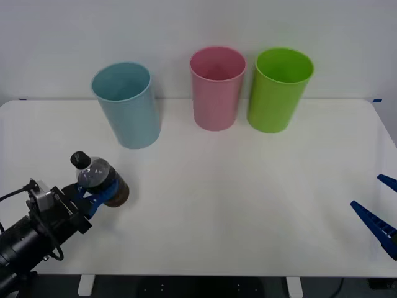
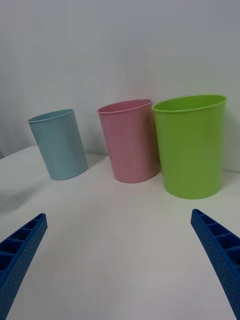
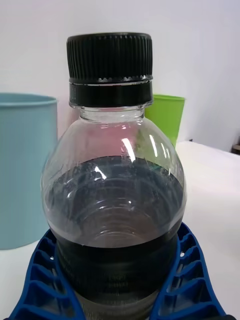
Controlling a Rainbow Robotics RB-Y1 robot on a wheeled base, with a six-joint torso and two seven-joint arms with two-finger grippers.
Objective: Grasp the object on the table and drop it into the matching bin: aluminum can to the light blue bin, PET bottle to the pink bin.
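Note:
The PET bottle (image 1: 99, 179) is small and clear, with a black cap and dark brown liquid, and it is held up above the table's front left. My left gripper (image 1: 99, 194) is shut on its lower body; in the left wrist view the blue fingers (image 3: 40, 280) curve around both sides of the bottle (image 3: 115, 195). The pink bin (image 1: 216, 88) stands at the back centre, the light blue bin (image 1: 127, 104) to its left. At the front right edge my right gripper (image 1: 381, 208) hangs open over the white table (image 1: 248, 205), its fingertips (image 2: 22, 245) spread wide apart.
A lime green bin (image 1: 278, 89) stands right of the pink bin (image 2: 131, 140). In the right wrist view the light blue bin (image 2: 58, 144), pink bin and green bin (image 2: 192, 145) line up along the back wall.

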